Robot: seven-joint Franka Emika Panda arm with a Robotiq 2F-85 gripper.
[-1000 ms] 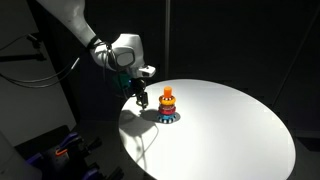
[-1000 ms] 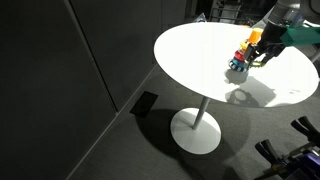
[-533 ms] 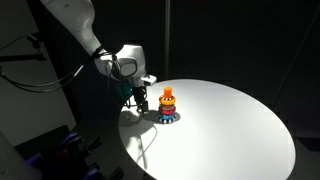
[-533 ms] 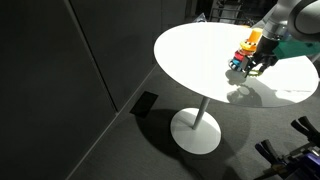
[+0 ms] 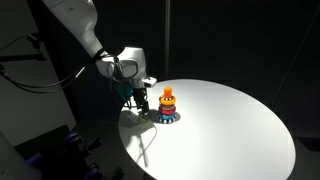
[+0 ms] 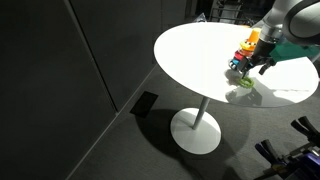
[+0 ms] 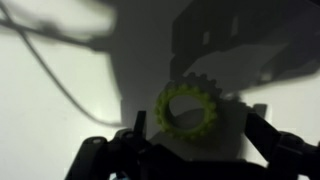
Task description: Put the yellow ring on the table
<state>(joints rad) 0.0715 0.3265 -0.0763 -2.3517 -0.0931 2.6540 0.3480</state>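
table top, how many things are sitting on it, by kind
loose yellow ring: 1
ring stack toy: 1
total on the table: 2

- Hand (image 5: 142, 101) has dropped from mid-frame toward the desk (image 5: 225, 125) over the last second. Most of that drop came in the first half; it has barely moved since.
- In an exterior view, the hand (image 6: 252, 72) went from upper right down and slightly left, and now sits low over the desk edge.
- Yellow ring (image 6: 245, 83) now lies flat on the desk just below the hand. It wasn't visible there before.
- Wrist view: yellow ring (image 7: 188, 110) sits between spread fingers, with a gap on the right side.
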